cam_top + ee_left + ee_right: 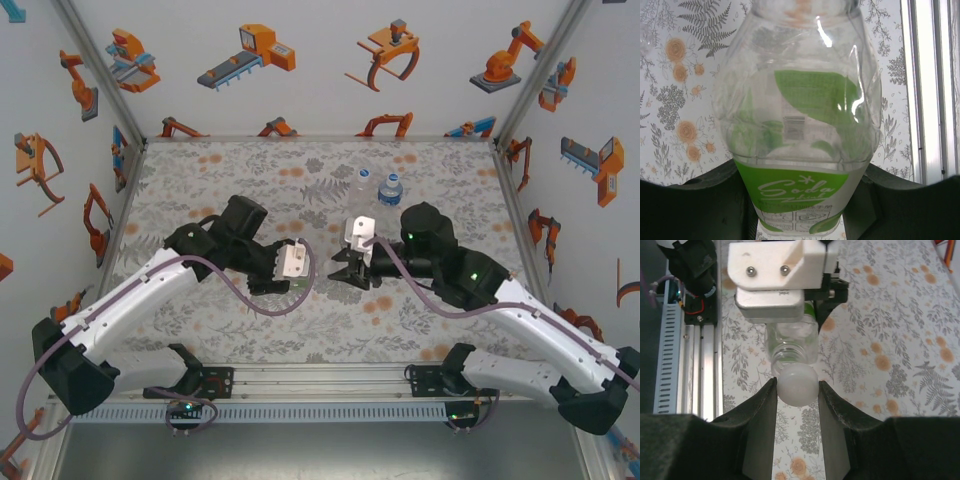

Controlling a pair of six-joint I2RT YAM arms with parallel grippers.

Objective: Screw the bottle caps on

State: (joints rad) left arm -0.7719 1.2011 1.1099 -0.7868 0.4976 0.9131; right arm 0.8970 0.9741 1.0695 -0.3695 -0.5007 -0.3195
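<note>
The green bottle (pixel 800 125) clamped in our left gripper (pixel 800 200) aims its open neck straight at the cap (pixel 797 384) pinched in our right gripper (pixel 797 393).

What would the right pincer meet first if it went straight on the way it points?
The mouth of the green-labelled bottle, right ahead of the white cap clamped in the right pincer; cap and mouth look nearly touching, though depth is unclear.

A floral cloth (pixel 250 330) is lying under the fingers (pixel 760 425), white walls (pixel 320 40) standing around.
Orange robot pictures (pixel 250 55) are dotting the walls, well apart from the fingers; a metal rail (pixel 695 365) is running left of them.
</note>
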